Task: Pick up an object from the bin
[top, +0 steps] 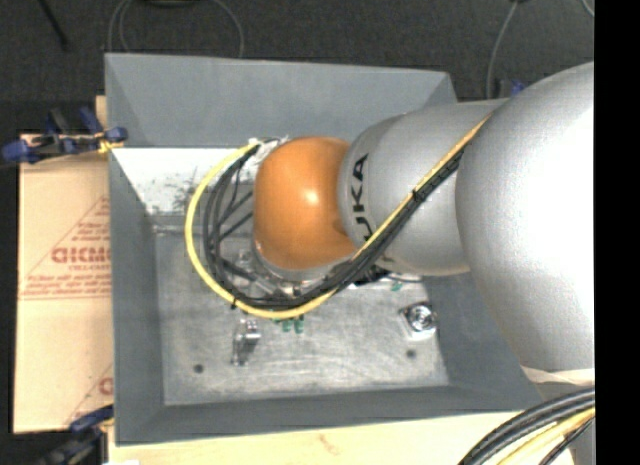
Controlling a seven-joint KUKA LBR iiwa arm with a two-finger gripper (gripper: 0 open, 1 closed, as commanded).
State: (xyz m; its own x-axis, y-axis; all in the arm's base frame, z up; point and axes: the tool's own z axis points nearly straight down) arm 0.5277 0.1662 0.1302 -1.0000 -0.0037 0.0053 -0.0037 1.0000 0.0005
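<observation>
The gripper (272, 283) hangs low over the middle of the bin floor, tucked under the orange wrist cover (300, 203), so I cannot tell whether it is wide, narrow or holding anything. Just below it in the frame lie a small green piece (291, 325) and a small grey metal piece (244, 339), while a round silvery thing (418, 320) lies apart toward the lower right of the grey bin (135, 283). The likely failure is closing on bare floor or nudging these small flat pieces aside, since they offer little to grip.
</observation>
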